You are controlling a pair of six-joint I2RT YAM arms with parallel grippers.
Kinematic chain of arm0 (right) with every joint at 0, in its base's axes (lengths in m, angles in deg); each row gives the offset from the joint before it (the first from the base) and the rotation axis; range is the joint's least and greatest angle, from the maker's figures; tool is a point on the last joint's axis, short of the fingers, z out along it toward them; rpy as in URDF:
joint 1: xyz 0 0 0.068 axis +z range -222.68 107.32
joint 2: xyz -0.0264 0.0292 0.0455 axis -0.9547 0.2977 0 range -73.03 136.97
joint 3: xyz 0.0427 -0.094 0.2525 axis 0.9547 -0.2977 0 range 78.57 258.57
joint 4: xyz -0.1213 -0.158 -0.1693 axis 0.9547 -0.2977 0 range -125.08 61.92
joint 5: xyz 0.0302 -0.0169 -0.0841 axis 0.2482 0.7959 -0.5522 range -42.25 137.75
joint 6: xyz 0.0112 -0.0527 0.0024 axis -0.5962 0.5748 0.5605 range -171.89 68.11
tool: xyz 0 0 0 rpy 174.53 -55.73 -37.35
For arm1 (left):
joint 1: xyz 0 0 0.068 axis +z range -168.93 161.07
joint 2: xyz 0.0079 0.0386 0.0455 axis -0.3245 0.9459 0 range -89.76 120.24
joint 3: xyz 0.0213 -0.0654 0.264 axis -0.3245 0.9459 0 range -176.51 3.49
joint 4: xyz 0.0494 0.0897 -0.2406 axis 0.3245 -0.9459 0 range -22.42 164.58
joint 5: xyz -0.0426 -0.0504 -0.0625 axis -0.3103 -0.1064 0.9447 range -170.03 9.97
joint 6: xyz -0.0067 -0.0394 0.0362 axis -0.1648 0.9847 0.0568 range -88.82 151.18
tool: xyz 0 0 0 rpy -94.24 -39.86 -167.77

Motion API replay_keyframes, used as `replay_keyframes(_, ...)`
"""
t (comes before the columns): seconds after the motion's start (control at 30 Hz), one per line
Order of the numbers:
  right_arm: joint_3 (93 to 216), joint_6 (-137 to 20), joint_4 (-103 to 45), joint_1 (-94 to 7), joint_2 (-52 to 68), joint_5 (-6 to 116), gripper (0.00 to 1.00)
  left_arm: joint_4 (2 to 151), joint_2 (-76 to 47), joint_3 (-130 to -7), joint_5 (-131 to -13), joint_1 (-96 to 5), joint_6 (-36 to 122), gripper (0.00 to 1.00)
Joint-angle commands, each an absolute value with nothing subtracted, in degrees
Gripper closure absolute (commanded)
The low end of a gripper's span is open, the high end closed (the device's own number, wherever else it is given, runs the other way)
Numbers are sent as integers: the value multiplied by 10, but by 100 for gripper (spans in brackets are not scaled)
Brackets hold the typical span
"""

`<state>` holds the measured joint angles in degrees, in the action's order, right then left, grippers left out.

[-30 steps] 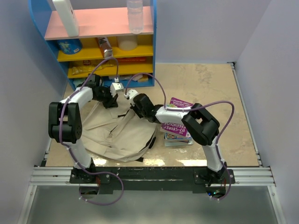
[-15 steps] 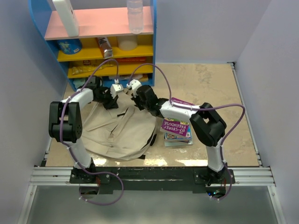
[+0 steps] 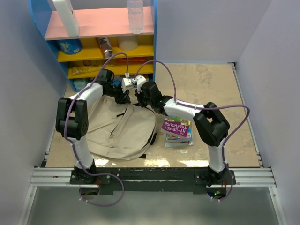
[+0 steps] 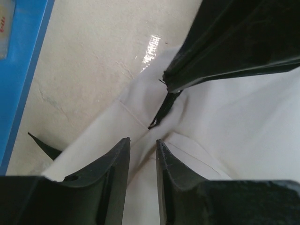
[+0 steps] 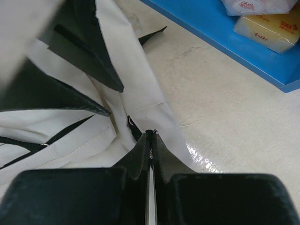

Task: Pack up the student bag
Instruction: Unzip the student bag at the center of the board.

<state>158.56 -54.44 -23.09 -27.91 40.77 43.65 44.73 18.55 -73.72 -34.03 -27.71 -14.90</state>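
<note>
With the student bag (image 3: 119, 129) lying flat on the tabletop (image 3: 206, 89), the right end effector (image 5: 151, 133), clenched by the black zipper (image 5: 133, 125), should lift gently while the slightly parted left end effector (image 4: 142, 140) regrips fabric opposite.

Left hand (image 4: 143, 141) slightly parted; right hand (image 5: 151, 134) pinched shut.

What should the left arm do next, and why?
Probably close the left gripper on the student bag fold between its parted fingers. The right gripper is shut at the bag's black zipper line, seemingly pinching it, so a second hold would brace the fabric for opening.
</note>
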Motion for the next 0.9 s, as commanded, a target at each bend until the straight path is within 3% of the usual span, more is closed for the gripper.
replay_keyframes(0.0, 1612, -546, -198, -272, 361, 469, 100, 481, 228, -780, -316, -292, -148, 66)
replay_keyframes(0.2, 1589, -558, -188, -274, 338, 470, 100, 512, 259, -787, -302, -293, -150, 58)
replay_keyframes(0.27, 1573, -562, -180, -275, 330, 470, 100, 515, 262, -780, -274, -293, -160, 51)
replay_keyframes(0.33, 1569, -565, -179, -276, 329, 470, 100, 506, 261, -771, -249, -293, -193, 39)
replay_keyframes(0.37, 1566, -565, -179, -276, 329, 470, 100, 506, 260, -768, -232, -292, -196, 24)
replay_keyframes(0.53, 1557, -569, -173, -276, 322, 470, 100, 480, 261, -774, -207, -292, -219, 21)
replay_keyframes(0.63, 1556, -567, -172, -276, 318, 467, 100, 404, 282, -807, -199, -293, -274, 36)
replay_keyframes(0.73, 1557, -565, -174, -277, 315, 464, 100, 288, 337, -884, -200, -292, -333, 67)
replay_keyframes(0.77, 1557, -565, -174, -277, 313, 461, 100, 259, 369, -905, -206, -292, -346, 88)
replay_keyframes(0.8, 1558, -563, -174, -277, 312, 459, 100, 219, 383, -943, -210, -293, -359, 99)
replay_keyframes(0.87, 1561, -562, -179, -278, 311, 456, 100, 205, 397, -957, -215, -291, -362, 100)
